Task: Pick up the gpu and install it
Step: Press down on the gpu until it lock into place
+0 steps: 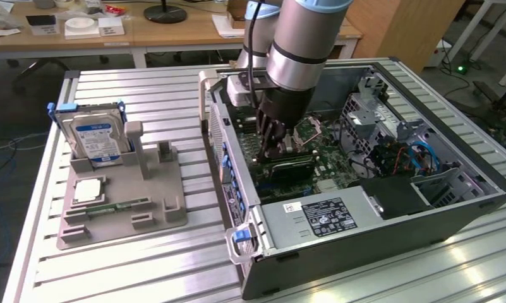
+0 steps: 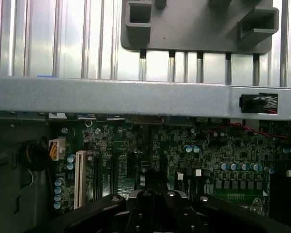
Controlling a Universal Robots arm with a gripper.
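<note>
The gpu (image 1: 293,166) is a thin black card with a green board edge. It stands on edge low over the motherboard (image 1: 328,173) inside the open computer case (image 1: 455,208). My gripper (image 1: 274,150) reaches straight down into the case and is shut on the gpu's upper edge. In the wrist view the black fingers (image 2: 136,206) meet closely just above the green motherboard (image 2: 208,150), near its expansion slots and a white slot (image 2: 80,177).
A grey fixture tray (image 1: 156,218) on the exterior view's left holds a silver hard drive with a blue label (image 1: 96,136), a processor chip (image 1: 88,189) and a narrow memory stick (image 1: 118,206). The case's metal side wall (image 2: 136,99) stands between tray and motherboard. The power supply (image 1: 320,218) sits at the case's near end.
</note>
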